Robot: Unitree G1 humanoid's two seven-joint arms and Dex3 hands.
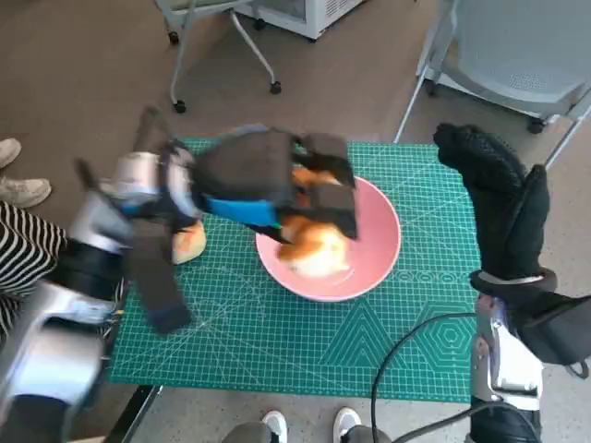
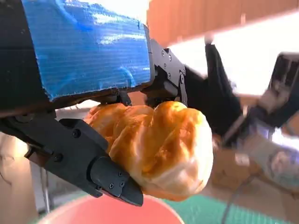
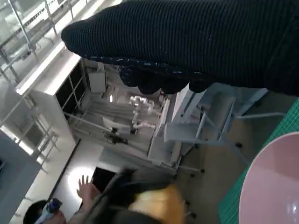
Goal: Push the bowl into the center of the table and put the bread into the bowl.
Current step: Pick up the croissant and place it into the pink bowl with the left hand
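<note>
So the left hand (image 1: 268, 180) is hovering right over the pink bowl (image 1: 374, 263), fingers (image 2: 100, 170) wrapped around a golden bread roll (image 2: 161, 149). In the left wrist view you can see the grip clearly: the roll is clamped between the lower fingers and the palm, hanging above the bowl's pink rim with a gap still between them. It's all a bit motion-blurred in the head view, but the bread is definitely over the bowl, not in it.

The bowl sits on the green cutting mat (image 1: 277, 341) that covers the counter, pretty much mid-mat, so I'd say the pushing part looks done. There's another bread-coloured piece (image 1: 189, 242) lying on the mat just beside the bowl at its 9 o'clock. I also can't tell whether the pale stuff low in the bowl is a second roll or the bottom of the one being held.

The right hand (image 1: 499, 198) is up at the 3 o'clock side of the mat, off the bowl and holding nothing. Whether its fingers are spread or curled, I can't tell.

To do this step well, I'd lower the roll closer to the bowl's middle before letting go, so it doesn't bounce off the rim, then open the fingers fully and lift straight up.

Further out: floor, chair legs on casters (image 1: 226, 55), and somebody's shoes (image 1: 23, 189) at 9 o'clock.
</note>
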